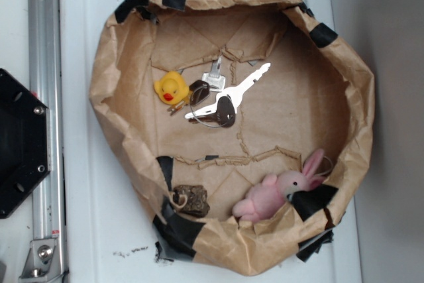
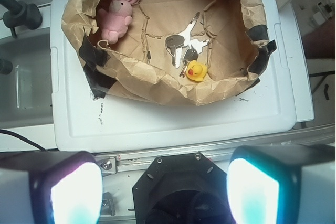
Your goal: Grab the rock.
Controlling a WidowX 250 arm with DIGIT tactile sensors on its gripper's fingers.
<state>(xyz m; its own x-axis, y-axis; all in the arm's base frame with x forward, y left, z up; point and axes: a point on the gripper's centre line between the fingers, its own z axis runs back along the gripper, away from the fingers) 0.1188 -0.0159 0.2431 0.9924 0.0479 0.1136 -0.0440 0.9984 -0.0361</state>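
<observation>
Exterior: rock [image 1: 191, 199] sits at the near-left inside wall of the brown paper nest [image 1: 119, 64], apart from the pink bunny [image 1: 275, 193]. Duck [image 1: 171, 88] touches the keys [image 1: 222, 101] mid-floor.
Wrist: pincer [image 2: 165, 184] spread wide, empty, well short of the nest on the white bench [image 2: 173, 124]. Rock hidden behind the paper wall.

A crumpled tan brown-paper basin [image 1: 119, 77] patched with black tape sits on a white plastic lid [image 1: 99, 230]. At its nine o'clock, a bright yellow rubber duck [image 1: 172, 87] with an orange-red beak. At centre, silver keys with dark heads [image 1: 222, 107]. At seven o'clock, a mottled dark brown-grey lumpy rock [image 1: 191, 199]. At five o'clock, a pale pink plush rabbit [image 1: 275, 193].
</observation>
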